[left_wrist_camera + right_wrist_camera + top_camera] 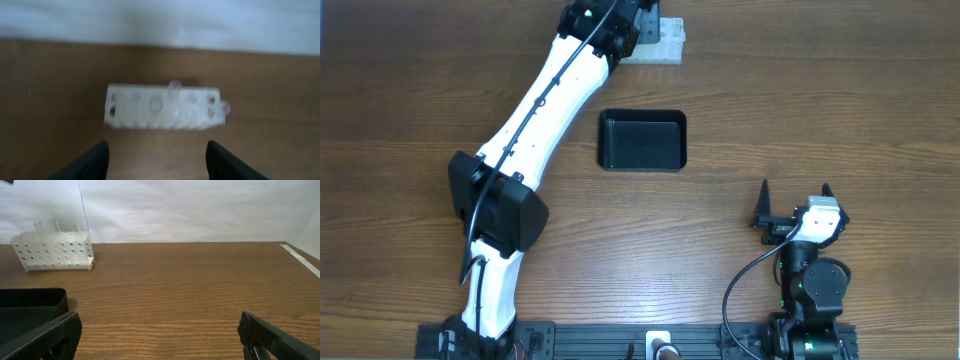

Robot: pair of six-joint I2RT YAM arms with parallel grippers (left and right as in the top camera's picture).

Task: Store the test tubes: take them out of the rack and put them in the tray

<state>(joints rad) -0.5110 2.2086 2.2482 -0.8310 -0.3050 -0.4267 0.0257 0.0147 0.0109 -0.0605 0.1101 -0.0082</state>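
The left gripper (157, 162) is held over the rack (162, 107), jaws spread, tubes (174, 86) standing in it. The right gripper (795, 198) is seen near its own base, jaws wide apart.

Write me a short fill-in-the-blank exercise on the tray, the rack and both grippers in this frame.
1. The black tray is ___.
2. The left gripper, its jaws ___, faces the white test tube rack.
3. The right gripper, near its own base, holds ___.
Missing words: empty; open; nothing.
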